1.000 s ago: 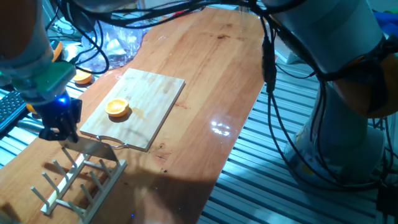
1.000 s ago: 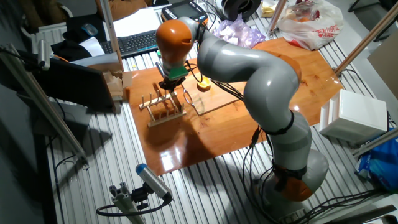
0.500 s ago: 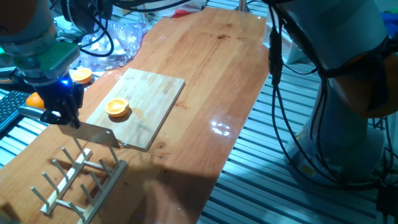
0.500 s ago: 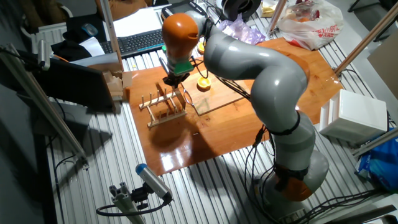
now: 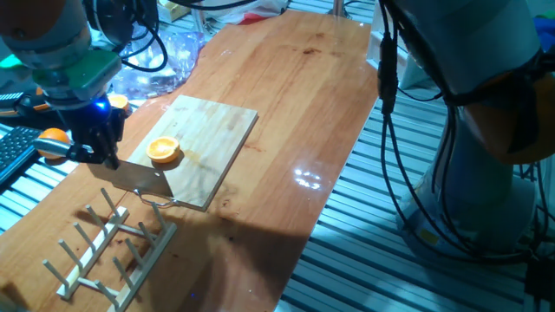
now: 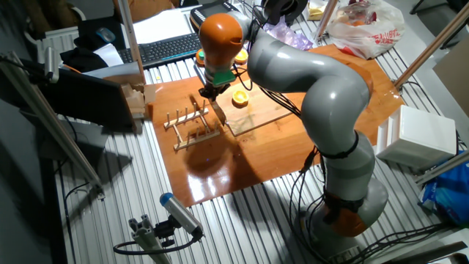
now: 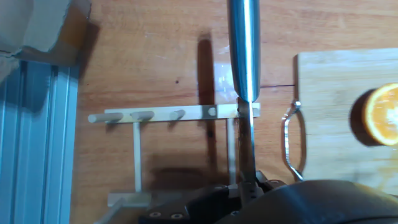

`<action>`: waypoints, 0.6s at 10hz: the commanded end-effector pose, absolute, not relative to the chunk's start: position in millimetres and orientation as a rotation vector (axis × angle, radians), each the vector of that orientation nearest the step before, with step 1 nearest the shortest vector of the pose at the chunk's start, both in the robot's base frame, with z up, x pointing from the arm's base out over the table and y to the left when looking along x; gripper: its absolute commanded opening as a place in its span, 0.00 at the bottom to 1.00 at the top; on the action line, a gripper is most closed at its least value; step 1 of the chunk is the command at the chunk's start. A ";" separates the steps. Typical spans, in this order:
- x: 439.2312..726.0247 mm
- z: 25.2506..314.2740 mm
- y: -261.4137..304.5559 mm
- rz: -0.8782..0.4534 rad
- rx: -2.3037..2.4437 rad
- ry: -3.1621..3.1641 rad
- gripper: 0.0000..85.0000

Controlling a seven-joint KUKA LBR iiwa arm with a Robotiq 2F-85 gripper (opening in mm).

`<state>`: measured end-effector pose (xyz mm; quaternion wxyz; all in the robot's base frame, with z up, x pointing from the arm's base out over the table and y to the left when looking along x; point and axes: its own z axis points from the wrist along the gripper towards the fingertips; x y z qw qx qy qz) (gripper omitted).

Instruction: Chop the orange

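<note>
The orange (image 5: 163,150) is a half lying cut face up on the wooden cutting board (image 5: 212,130). It also shows in the other fixed view (image 6: 239,97) and at the right edge of the hand view (image 7: 382,115). My gripper (image 5: 95,146) is shut on a knife (image 5: 139,178) by its blade, near the handle. The blade hangs above the table, between the wooden rack (image 5: 104,251) and the board's near corner, left of the orange. In the hand view the handle (image 7: 242,50) points away, over the rack (image 7: 174,115), with the gripper (image 7: 249,186) at the bottom.
The board's metal handle loop (image 7: 292,143) sticks out toward the rack. An orange round object (image 5: 52,140) and another orange piece (image 5: 114,104) lie at the table's left edge. A plastic bag (image 5: 165,61) sits behind the board. A keyboard (image 6: 157,50) lies beyond the table.
My gripper has risen and carried the knife from over the rack toward the cutting board. The orange has not moved.
</note>
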<state>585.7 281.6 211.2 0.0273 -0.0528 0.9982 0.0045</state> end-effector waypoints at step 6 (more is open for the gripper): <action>585.4 206.2 260.6 0.011 -0.199 3.050 0.00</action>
